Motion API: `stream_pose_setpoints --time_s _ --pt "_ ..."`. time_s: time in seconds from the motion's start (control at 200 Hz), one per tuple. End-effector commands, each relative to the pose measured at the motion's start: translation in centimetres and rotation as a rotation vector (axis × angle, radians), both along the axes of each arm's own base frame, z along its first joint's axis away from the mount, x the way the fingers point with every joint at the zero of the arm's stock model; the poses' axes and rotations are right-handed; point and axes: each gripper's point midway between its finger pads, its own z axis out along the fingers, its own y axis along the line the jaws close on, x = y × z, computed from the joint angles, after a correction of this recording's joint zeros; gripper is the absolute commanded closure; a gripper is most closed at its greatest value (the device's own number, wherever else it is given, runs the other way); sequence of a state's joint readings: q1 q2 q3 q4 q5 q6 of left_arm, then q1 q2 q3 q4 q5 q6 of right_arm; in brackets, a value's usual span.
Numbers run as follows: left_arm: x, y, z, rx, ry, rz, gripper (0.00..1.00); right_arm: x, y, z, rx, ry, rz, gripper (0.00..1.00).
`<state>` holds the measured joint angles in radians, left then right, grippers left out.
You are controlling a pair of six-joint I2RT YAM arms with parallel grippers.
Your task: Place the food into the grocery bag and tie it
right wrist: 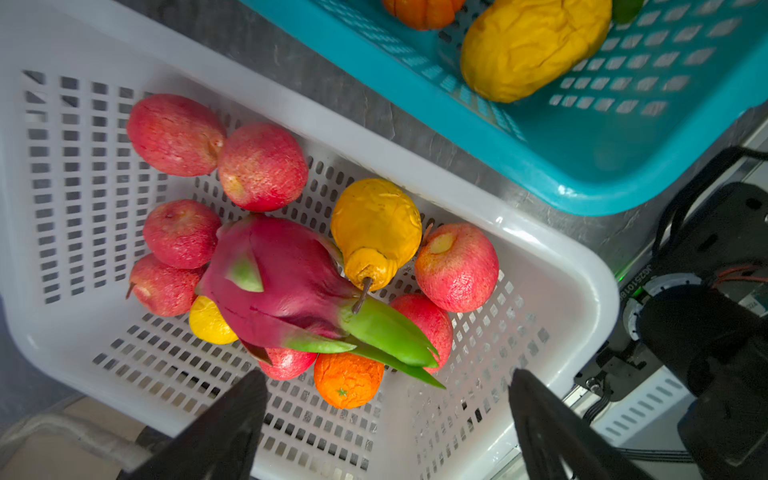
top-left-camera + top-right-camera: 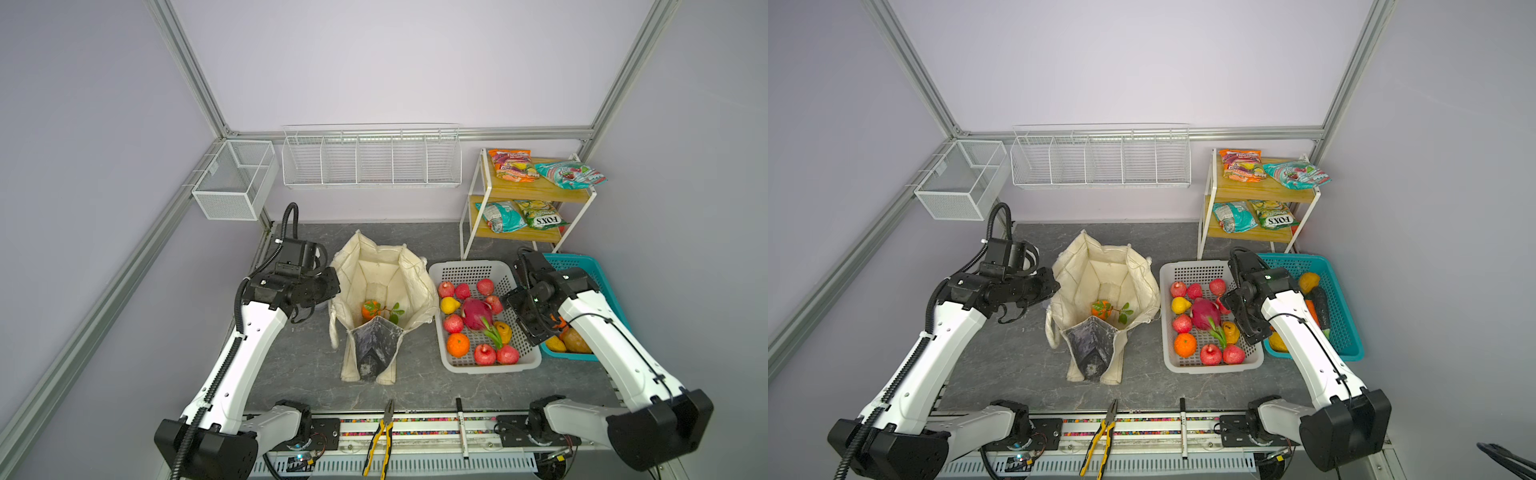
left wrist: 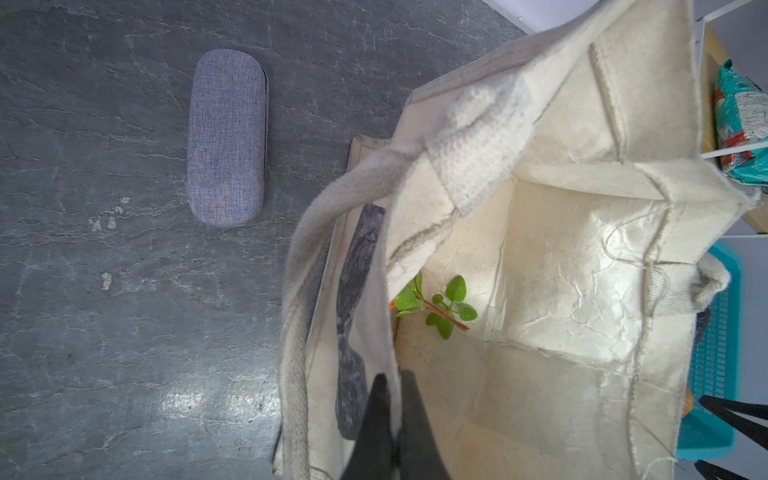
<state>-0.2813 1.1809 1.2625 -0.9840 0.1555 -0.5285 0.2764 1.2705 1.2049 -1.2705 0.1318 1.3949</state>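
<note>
- Spreading under everything is a dark grey marbled bench (image 2: 415,390), closed in by pale lilac walls (image 2: 374,62) and an aluminium frame (image 2: 195,70).
- On the far wall hangs a white wire rack (image 2: 372,160); a mesh bin (image 2: 232,183) hangs on the left wall.
- At far right stands a two-tier wooden shelf (image 2: 519,190) bearing snack packets (image 2: 513,165).
- The grocery bag (image 2: 380,274) stands mouth-open in the middle of the bench, with a leafy orange (image 2: 370,309) at its bottom.
- Just right of it sits the white basket (image 2: 469,270), holding a dragon fruit (image 2: 477,312) among red, yellow and orange fruit.
- The teal basket (image 2: 582,264) sits further right, partly hidden by the right arm (image 2: 602,332).
- A grey fabric case (image 3: 226,137) lies on the bench left of the bag; pliers (image 2: 380,440) rest on the near rail.
- Left jaws: clenched on the bag's left rim, with the dark fingers (image 3: 411,399) pinching the cloth.
- Right jaws: spread wide above the right side of the white basket, with the fingers (image 1: 232,415) holding and touching nothing.
</note>
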Motion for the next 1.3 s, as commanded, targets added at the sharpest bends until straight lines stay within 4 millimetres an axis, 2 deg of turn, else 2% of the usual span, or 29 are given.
stream_pose_setpoints --time_s 0.0,0.195,0.73,0.92,1.295 --pt "0.1 0.1 -0.1 0.006 -0.001 -0.003 1.0 -0.1 0.2 -0.8 0.018 0.041 -0.091 0.1" --pt "0.0 0.1 -0.2 0.004 -0.001 -0.004 1.0 0.9 -0.5 -2.5 -0.026 0.072 -0.131 0.14" --pt "0.4 -0.2 -0.6 -0.009 0.003 -0.009 1.0 2.4 0.1 -7.0 -0.04 0.169 -0.2 0.18" --pt "0.7 -0.4 -0.5 -0.01 0.001 -0.013 1.0 2.3 0.5 -8.4 -0.037 0.224 -0.2 0.19" --pt "1.0 -0.5 -0.5 -0.009 0.004 -0.018 1.0 1.7 0.2 -9.9 -0.059 0.262 -0.208 0.26"
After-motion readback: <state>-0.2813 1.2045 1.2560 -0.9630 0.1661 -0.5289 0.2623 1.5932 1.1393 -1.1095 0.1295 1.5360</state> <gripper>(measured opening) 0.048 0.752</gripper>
